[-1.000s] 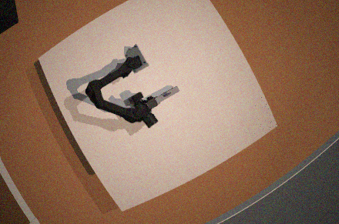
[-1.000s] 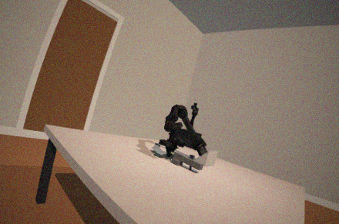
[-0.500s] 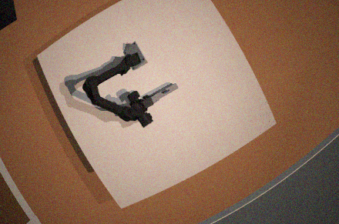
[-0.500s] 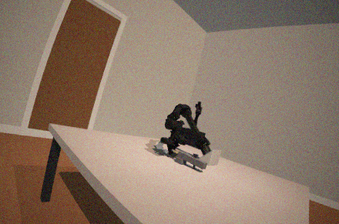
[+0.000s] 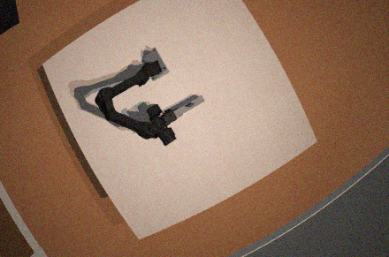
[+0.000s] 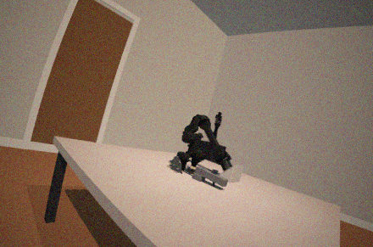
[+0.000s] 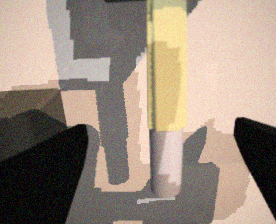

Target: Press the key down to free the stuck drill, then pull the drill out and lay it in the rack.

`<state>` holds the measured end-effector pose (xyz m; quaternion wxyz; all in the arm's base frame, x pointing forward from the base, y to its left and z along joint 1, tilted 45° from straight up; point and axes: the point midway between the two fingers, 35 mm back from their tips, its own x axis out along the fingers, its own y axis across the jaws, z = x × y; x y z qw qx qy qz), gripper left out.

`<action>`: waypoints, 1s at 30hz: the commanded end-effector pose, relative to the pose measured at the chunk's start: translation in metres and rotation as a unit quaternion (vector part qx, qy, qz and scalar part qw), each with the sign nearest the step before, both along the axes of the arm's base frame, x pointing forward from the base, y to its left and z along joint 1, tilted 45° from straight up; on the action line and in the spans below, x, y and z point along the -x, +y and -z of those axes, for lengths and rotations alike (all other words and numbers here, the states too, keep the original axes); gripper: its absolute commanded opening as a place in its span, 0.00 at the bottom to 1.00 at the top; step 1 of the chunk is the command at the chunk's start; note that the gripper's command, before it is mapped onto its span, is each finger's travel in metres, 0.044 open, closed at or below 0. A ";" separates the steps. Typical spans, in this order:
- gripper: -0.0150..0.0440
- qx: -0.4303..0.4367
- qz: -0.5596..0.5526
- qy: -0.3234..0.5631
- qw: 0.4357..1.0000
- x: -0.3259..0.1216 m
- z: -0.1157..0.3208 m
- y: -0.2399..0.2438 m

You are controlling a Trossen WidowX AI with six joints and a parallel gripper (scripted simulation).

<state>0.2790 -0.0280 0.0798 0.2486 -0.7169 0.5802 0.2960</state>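
The drill (image 7: 167,95) is a round bar with a yellow length and a pale pinkish end, upright in the wrist view. Its yellow part runs up past the top edge of that view. My gripper (image 5: 161,123) (image 6: 188,165) (image 7: 160,129) is open, with one black finger on each side of the drill and a gap to both. A long grey block (image 5: 196,99) (image 6: 214,176), which looks like the drill's holder, lies beside the gripper. I cannot make out the key. A brownish patch of the gripper shows behind the left finger.
The white table (image 5: 230,155) (image 6: 140,192) carries the arm, whose links bend around to one side. A jagged grey shape (image 6: 175,164) lies beside the gripper; I cannot tell what it is. Dark shadows fall under the drill in the wrist view.
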 end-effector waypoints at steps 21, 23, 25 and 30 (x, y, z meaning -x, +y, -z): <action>1.00 0.001 0.000 -0.002 1.000 0.001 0.013 0.005; 1.00 0.001 0.000 -0.002 1.000 0.001 0.013 0.005; 0.91 0.001 -0.001 -0.002 1.000 0.001 0.011 0.005; 0.69 0.001 -0.001 -0.002 1.000 0.001 0.011 0.005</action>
